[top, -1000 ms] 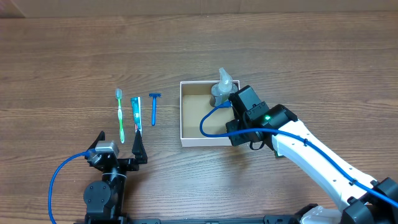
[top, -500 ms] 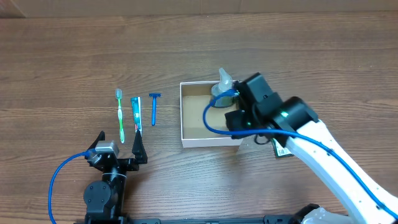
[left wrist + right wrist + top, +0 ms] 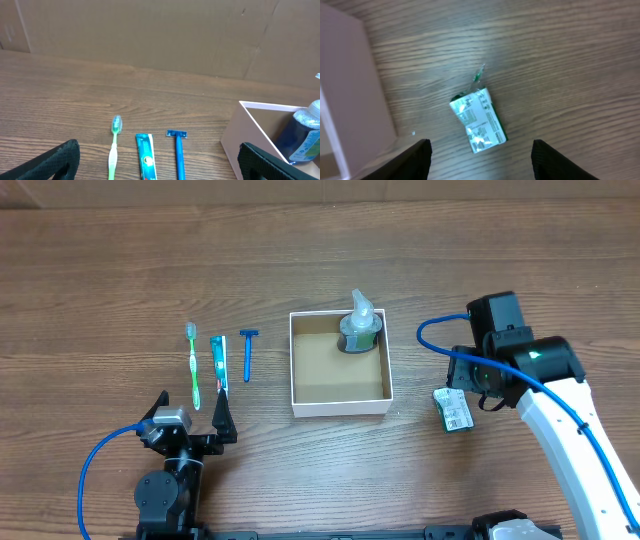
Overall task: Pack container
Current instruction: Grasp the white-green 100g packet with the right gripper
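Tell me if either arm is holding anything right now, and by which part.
Nothing is held. Both the left gripper and the right gripper have open jaws; the packet lies on the table below the right one.

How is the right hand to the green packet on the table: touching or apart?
Apart. In the right wrist view the green packet lies between the right hand's open fingers, with wood visible on both sides.
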Tool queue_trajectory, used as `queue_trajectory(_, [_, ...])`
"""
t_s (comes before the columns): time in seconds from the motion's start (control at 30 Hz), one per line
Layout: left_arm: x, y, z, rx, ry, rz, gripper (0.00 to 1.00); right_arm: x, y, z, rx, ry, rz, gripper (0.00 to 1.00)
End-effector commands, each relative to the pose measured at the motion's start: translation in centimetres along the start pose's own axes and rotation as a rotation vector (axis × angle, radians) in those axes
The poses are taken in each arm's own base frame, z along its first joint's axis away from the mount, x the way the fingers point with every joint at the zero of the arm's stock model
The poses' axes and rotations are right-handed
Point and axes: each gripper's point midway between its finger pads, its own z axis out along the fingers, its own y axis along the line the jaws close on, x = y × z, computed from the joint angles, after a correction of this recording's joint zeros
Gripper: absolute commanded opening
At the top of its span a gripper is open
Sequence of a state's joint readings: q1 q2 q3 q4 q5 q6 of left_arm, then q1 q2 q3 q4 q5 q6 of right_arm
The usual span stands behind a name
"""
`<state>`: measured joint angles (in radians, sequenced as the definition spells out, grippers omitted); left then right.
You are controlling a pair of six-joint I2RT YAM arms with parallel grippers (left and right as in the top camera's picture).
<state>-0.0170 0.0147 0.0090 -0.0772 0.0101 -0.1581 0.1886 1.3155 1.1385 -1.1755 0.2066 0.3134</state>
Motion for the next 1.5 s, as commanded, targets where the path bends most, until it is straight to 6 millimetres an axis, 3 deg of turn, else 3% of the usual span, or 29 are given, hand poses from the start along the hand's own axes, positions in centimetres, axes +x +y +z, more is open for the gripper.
queue_trajectory(0.0, [0.0,0.1,0.0,-0.005,-0.007,-0.014,1.00,1.2,-0.8,2.3,0.030,0.010,0.036,0.67])
queue_trajectory(0.13, [0.0,0.1,0.0,-0.005,-0.007,-0.014,1.00,2.9,-0.7,6.0,0.030,0.010,0.028,0.67])
queue_trajectory(0.4, [0.0,0.1,0.0,-0.005,-0.007,-0.014,1.00,4.3,-0.4,10.4,0.008,-0.052,-0.067,0.74])
queue_trajectory(0.6, [0.0,0.1,0.0,-0.005,-0.007,-0.014,1.00,5.3,-0.4,12.0,-0.001,-0.068,-0.088,0.96])
queue_trajectory(0.7, [0.0,0.1,0.0,-0.005,-0.007,-0.014,1.00,5.8,-0.2,12.7,-0.008,-0.057,-0.091,1.00])
queue_trajectory(0.83, [0.0,0.1,0.0,-0.005,-0.007,-0.014,1.00,6.6,1.7,13.6,-0.111,-0.030,-0.158,1.00])
queue_trajectory(0.87, [0.0,0.1,0.0,-0.005,-0.007,-0.014,1.00,6.6,1.7,13.6,-0.112,-0.029,-0.164,0.97])
queue_trajectory(1.1, [0.0,0.1,0.0,-0.005,-0.007,-0.014,1.00,6.4,1.7,12.8,-0.110,-0.001,-0.163,0.56])
queue_trajectory(1.27, [0.0,0.1,0.0,-0.005,-0.007,-0.014,1.00,5.2,2.3,11.0,-0.129,0.027,-0.125,0.48])
queue_trajectory(1.37, [0.0,0.1,0.0,-0.005,-0.007,-0.014,1.00,4.1,2.5,9.3,-0.130,0.041,-0.084,0.37])
queue_trajectory(1.47, [0.0,0.1,0.0,-0.005,-0.007,-0.014,1.00,2.9,3.3,7.5,-0.171,0.046,-0.083,0.36])
